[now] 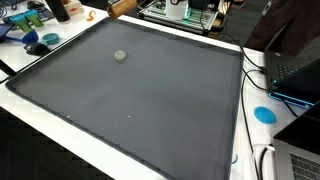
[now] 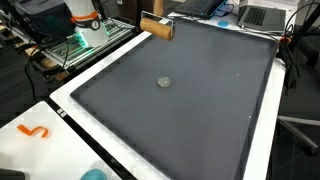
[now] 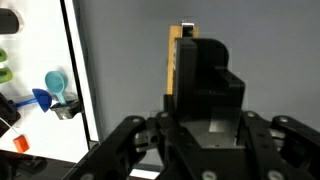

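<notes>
a: where's the wooden roller [image 3: 181, 62]?
b: in the hand, held between the fingers, well above the dark mat [image 2: 200, 110] on the tabletop [image 2: 70, 112].
a: so it's been picked up?
b: yes. a small round disc [image 2: 163, 82] lies mid-mat, untouched.

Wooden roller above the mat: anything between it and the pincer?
Nothing visible. In the wrist view the wooden roller sits between the pincer's fingers, held above the dark mat. The small grey disc sits mid-mat, away from the roller in both exterior views.
</notes>
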Motion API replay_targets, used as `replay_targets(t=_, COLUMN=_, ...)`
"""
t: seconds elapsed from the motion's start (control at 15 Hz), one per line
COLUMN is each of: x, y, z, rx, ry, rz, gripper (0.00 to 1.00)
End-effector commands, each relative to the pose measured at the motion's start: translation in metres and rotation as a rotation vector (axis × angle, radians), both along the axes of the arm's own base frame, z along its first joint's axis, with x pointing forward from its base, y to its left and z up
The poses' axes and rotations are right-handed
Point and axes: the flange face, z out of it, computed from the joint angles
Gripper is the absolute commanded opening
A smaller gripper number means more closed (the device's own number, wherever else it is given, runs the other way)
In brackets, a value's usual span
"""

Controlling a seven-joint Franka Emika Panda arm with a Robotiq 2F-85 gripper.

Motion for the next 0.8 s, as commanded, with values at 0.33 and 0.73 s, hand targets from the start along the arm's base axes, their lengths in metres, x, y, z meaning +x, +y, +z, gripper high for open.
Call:
replay_targets(t=0.33, x=0.030, y=0.038, z=-0.031, rx=-0.164, ry=0.009, rz=-0.007, gripper=0.24)
replay_targets(t=0.73, x=0.045, y=0.064, z=-0.061, rx=-0.263, ry=0.007, rz=0.012, gripper=0.24)
